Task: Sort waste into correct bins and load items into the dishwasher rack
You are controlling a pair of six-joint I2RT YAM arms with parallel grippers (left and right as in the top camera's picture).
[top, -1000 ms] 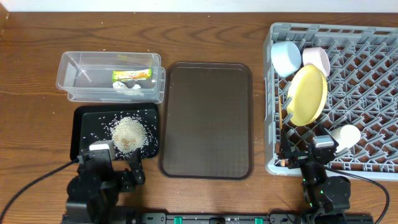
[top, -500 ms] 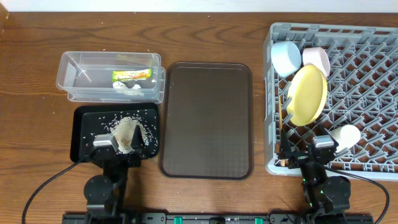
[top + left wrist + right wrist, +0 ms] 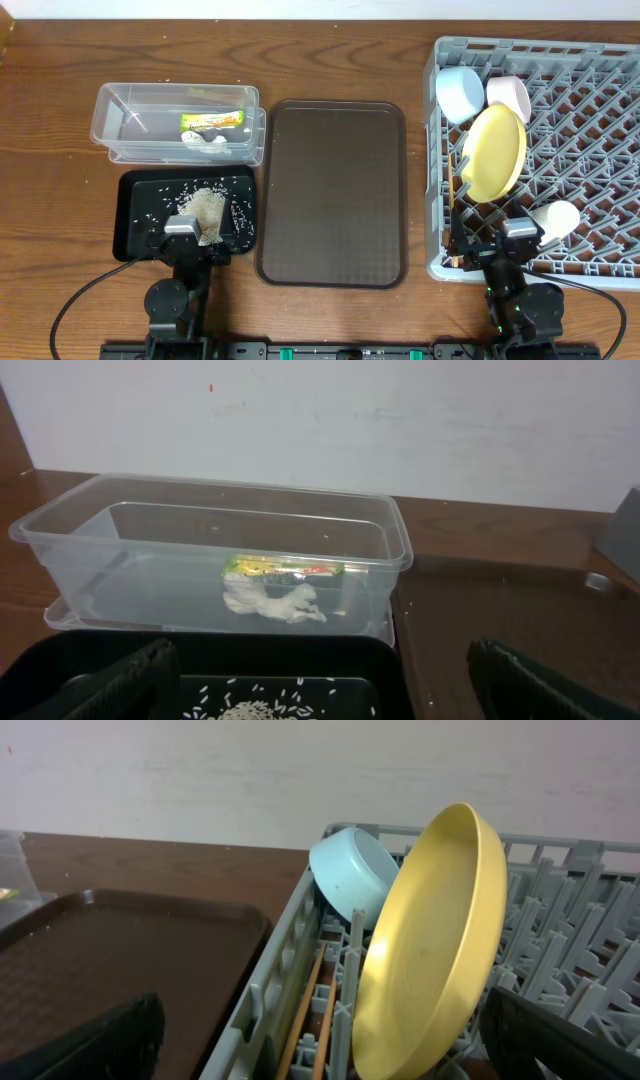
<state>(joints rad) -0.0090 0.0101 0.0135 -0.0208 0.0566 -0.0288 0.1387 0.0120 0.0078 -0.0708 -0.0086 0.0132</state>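
Fingers [image 3: 125, 680] spread empty on left gripper [image 3: 322, 670] and right gripper [image 3: 320, 1020] (rice [image 3: 205, 206] in black tray [image 3: 135, 218]).

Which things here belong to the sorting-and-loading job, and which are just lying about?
Job: wrapper, paper scrap, rice, clear tub, black tray, yellow plate, blue bowl, pale bowl, cup, chopsticks, rack.
Lying about: brown serving tray.
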